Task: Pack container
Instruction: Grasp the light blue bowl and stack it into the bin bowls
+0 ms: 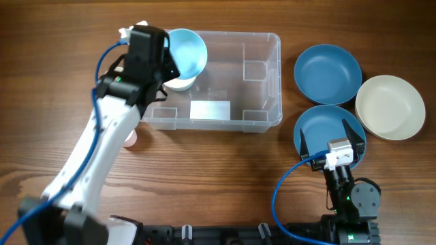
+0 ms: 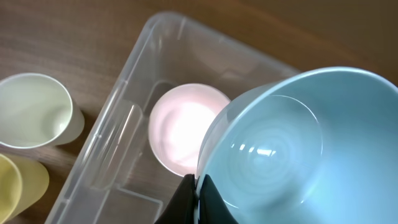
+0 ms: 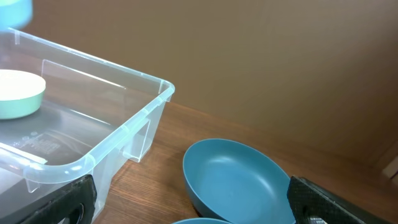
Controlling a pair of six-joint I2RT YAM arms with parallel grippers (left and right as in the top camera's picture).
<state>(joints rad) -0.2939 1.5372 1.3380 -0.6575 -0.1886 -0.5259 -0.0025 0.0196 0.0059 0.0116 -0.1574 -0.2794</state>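
The table [image 1: 204, 177] is brown wood with a strong grain, and the right wrist view shows a plain brown backdrop [image 3: 249, 50] beyond it. At the far left, in the left wrist view, a pale cup [image 2: 31, 112] and a yellow cup [image 2: 18, 186] stand on the wood just outside the container [image 1: 225, 68]. The left gripper [image 2: 198, 202] has its fingers pinched on the rim of a light blue bowl [image 1: 187, 51], which is tilted above the container's left end. Under it, inside, sits a pale bowl [image 2: 177, 130]. The clear container lies mid-table, and a white label [image 1: 211, 110] shows through its bottom (any print is too small to read). To its right are a dark blue bowl [image 1: 328, 73], a second blue bowl [image 1: 320, 129] nearer the robot, and a cream bowl [image 1: 390, 107]. The right gripper [image 1: 330, 136] hangs over the nearer blue bowl with its fingers spread wide.
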